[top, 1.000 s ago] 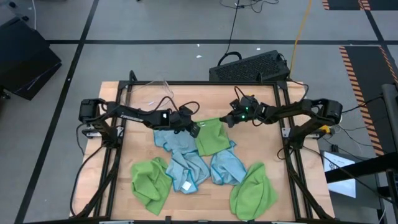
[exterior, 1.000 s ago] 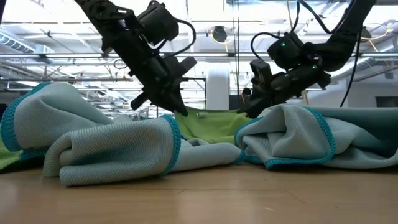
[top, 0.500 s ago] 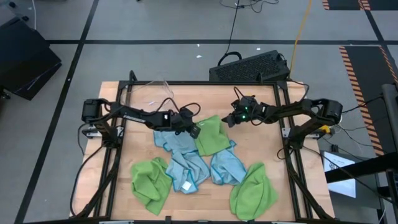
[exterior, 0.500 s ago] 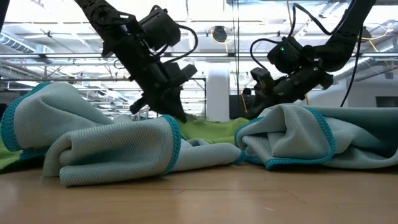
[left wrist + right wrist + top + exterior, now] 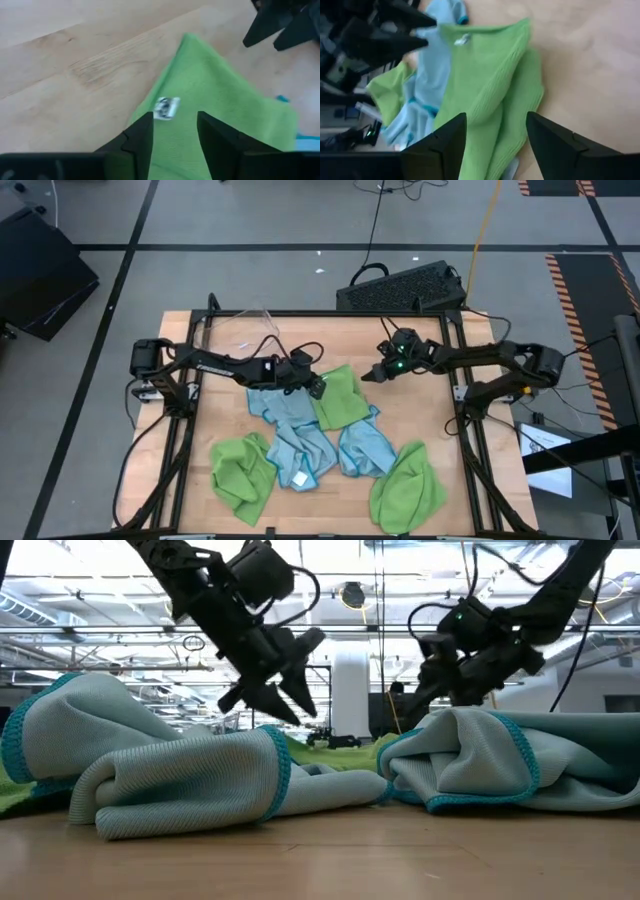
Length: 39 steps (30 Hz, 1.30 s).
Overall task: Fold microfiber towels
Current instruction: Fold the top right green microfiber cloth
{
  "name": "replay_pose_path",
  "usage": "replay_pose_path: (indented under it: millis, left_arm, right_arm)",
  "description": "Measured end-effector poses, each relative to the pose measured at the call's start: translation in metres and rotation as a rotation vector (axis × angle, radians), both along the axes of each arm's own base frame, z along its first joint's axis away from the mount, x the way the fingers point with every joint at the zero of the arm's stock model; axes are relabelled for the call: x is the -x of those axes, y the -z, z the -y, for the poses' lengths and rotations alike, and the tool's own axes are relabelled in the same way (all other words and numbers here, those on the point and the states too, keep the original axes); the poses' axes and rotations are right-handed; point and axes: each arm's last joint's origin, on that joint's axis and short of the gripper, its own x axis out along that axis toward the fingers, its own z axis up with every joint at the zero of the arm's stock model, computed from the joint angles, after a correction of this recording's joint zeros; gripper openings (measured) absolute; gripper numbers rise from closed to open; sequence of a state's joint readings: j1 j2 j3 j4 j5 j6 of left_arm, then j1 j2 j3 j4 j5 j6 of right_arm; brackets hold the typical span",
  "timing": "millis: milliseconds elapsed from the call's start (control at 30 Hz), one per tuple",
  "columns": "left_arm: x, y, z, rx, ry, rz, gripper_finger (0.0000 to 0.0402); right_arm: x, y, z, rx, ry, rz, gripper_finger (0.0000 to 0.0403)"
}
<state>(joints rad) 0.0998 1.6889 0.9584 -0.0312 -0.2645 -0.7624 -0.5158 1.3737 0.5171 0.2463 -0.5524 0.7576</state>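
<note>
The green towel (image 5: 340,397) is lying on the wooden surface (image 5: 420,415), overlapping the blue towels (image 5: 300,430). Left claw (image 5: 316,385) and right claw (image 5: 377,374) are hovering at its far corners, both spread and holding nothing.

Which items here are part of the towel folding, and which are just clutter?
Job:
green towel between the arms
blue towels
green towel front left
green towel front right
left gripper, right gripper, both open

Lying about:
clear plastic bin
black case behind the table
</note>
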Motion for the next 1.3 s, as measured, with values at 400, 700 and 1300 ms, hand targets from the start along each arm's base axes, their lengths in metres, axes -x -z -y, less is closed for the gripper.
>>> replay_pose_path:
  millis: [400,700,1300]
  left_arm:
    - [-0.023,-0.046,0.062,-0.142,0.273,0.022,0.0150]
    - [-0.019,-0.023,0.119,-0.226,0.432,-0.088,0.0240]
    - [-0.080,0.044,0.142,-0.299,0.442,-0.218,0.0260]
  right_arm:
    - [0.025,-0.032,-0.043,0.126,-0.244,-0.029,0.0200]
    - [0.037,-0.036,-0.062,0.177,-0.381,-0.064,0.0200]
    - [0.058,-0.042,-0.074,0.189,-0.480,-0.083,0.0201]
